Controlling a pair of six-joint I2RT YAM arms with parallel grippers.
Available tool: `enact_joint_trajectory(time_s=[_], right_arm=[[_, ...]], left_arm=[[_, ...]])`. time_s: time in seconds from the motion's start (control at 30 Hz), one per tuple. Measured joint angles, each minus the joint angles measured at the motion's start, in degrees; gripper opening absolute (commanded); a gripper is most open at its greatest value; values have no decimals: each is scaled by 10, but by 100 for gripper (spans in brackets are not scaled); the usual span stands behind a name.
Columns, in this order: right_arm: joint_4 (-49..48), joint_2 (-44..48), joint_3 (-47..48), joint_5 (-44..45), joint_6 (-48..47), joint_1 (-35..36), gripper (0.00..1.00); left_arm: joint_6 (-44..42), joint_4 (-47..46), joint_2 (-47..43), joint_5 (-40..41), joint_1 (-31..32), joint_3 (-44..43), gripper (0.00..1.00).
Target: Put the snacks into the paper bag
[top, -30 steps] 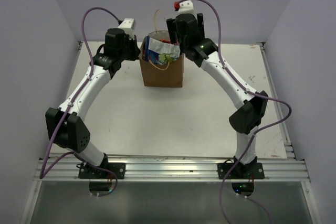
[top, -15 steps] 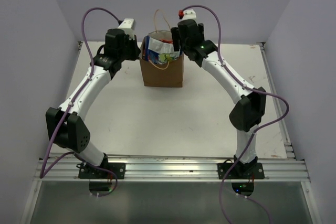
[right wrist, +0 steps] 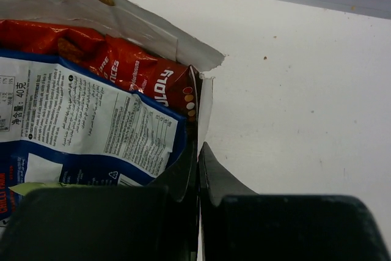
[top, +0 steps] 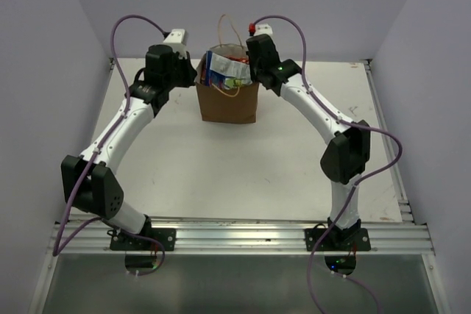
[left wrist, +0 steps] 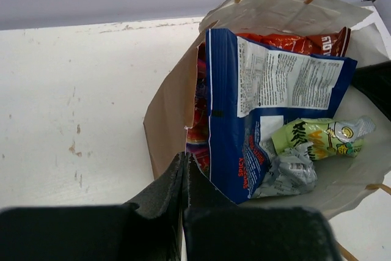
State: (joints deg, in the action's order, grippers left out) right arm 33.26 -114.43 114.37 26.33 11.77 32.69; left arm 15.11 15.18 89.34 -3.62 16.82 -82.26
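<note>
The left gripper [left wrist: 185,162] had its jaws pressed together on the near rim of the paper bag [left wrist: 166,120], pinching the brown wall with no gap showing. The right gripper [right wrist: 198,154] was likewise clamped on the opposite rim, just below a torn notch in the paper. The bag stood upright on the white table [left wrist: 79,102], its mouth spread between the two grippers. Just beyond the left jaws, inside the bag, the blue-white packet [left wrist: 244,120] stood on edge. Behind it lay a red-orange packet [left wrist: 287,42]. To its right sat the yellow-green packet [left wrist: 317,137], above the silver-grey packet [left wrist: 287,174].
</note>
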Motion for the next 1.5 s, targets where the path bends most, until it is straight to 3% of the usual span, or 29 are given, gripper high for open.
enact_joint_trajectory(time_s=[0.33,0.6,1.0,1.23,1.5], right_arm=[[68,38,-1,-18,0,28,0],[153,106,-23,31,3,111,0],[200,297,-191,79,51,160,0],[195,336,-276,101,67,156,0],[171,331,-285,87,76,156,0]], left_arm=[[35,-5,-111,7,5,90,0],[65,26,-176,64,67,104,0],[130,27,-325,106,135,199,0],[149,28,-335,120,161,238,0],[153,26,-325,132,175,239,0]])
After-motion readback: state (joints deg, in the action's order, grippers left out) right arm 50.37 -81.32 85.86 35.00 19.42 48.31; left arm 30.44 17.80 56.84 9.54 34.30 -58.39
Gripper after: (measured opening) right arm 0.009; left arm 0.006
